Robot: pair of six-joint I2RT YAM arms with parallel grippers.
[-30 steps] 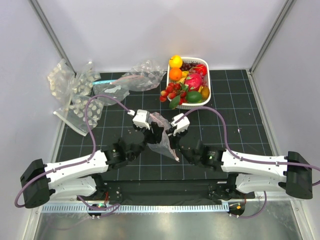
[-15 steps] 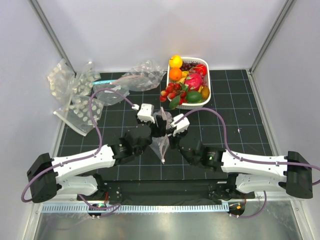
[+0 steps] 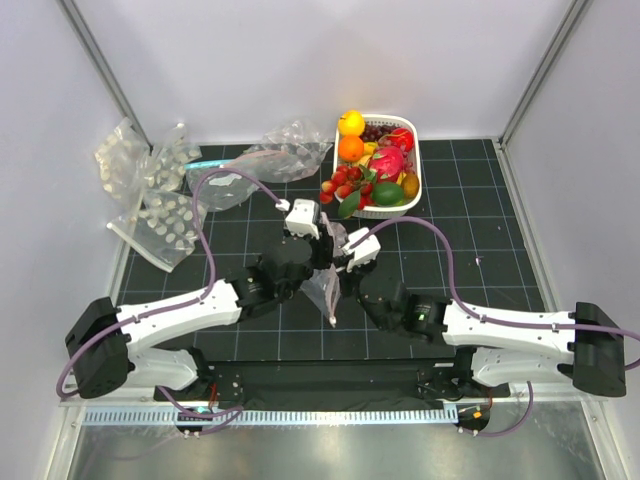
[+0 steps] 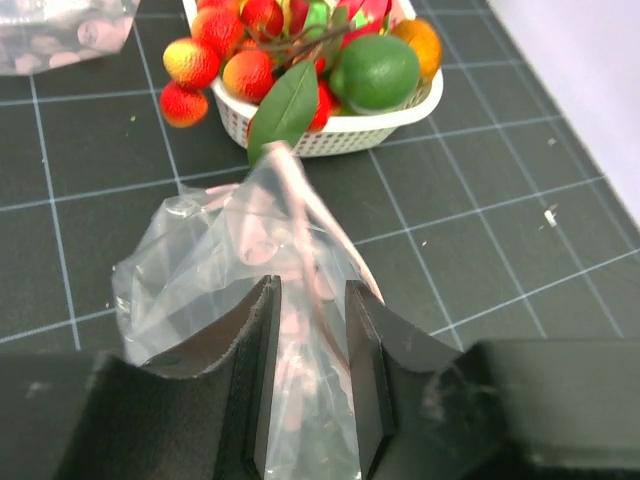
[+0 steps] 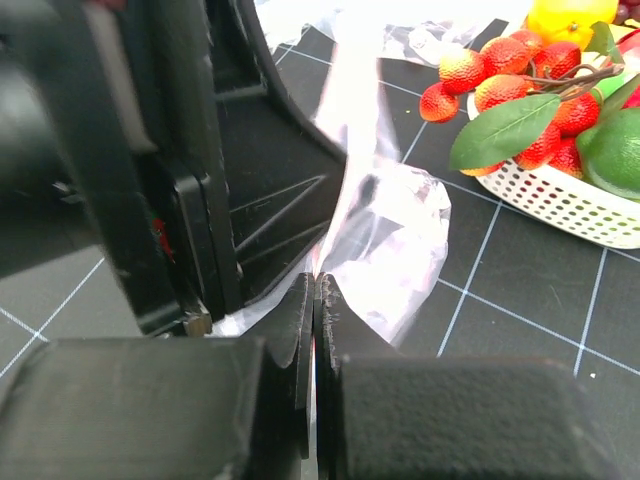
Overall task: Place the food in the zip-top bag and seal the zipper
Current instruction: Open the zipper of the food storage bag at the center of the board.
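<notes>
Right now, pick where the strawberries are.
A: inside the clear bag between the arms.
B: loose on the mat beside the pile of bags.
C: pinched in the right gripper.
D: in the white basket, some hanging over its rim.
D: the strawberries sit at the near left corner of the white basket, some spilling over its rim, and the clear bag shows no fruit inside.

The bag [image 3: 327, 288], clear plastic with faint pale dots, hangs crumpled above the mat and narrows to a point at its lower end. Its zipper [image 4: 303, 222], a thin pinkish strip, runs down a raised fold. The strawberries [image 3: 341, 184] spill over the basket's [image 3: 417, 170] left rim, with a green leaf [image 3: 349, 206] below them. The dragon fruit [image 3: 388, 162] lies inside.
</notes>
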